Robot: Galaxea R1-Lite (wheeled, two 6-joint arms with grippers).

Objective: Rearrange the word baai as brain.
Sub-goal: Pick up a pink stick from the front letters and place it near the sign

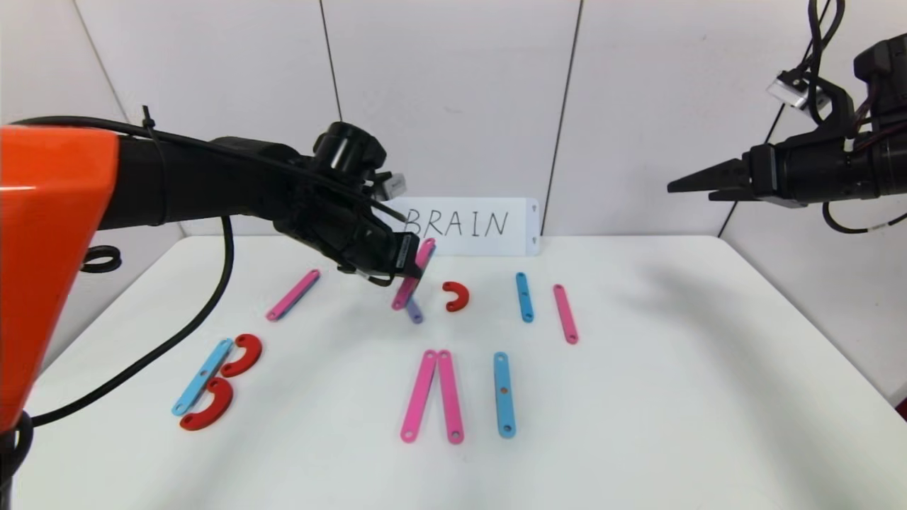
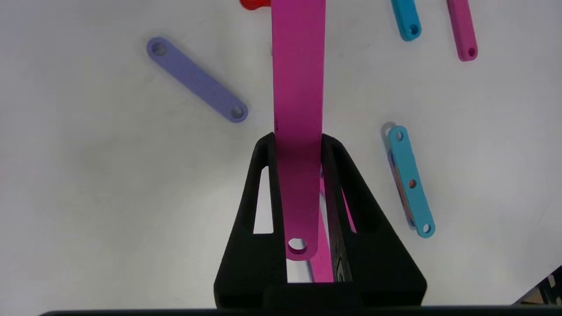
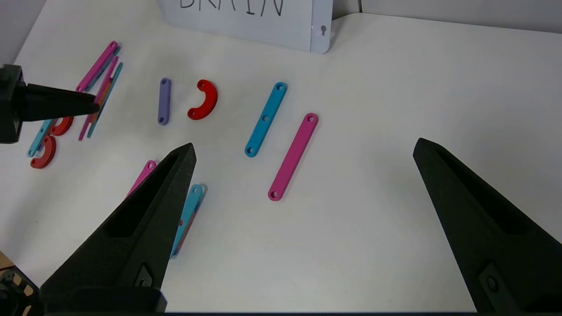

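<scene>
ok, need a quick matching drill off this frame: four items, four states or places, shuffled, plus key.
Items:
1. left gripper
2. right gripper
3. purple strip
4. white BRAIN card

States:
A. standing at the table's far edge against the wall
B. open, raised above the table's right side
C. lying flat on the table, alone
D. shut on a pink strip, lifted off the table

Pairs: 1-D, 2-B, 3-C, 4-A
</scene>
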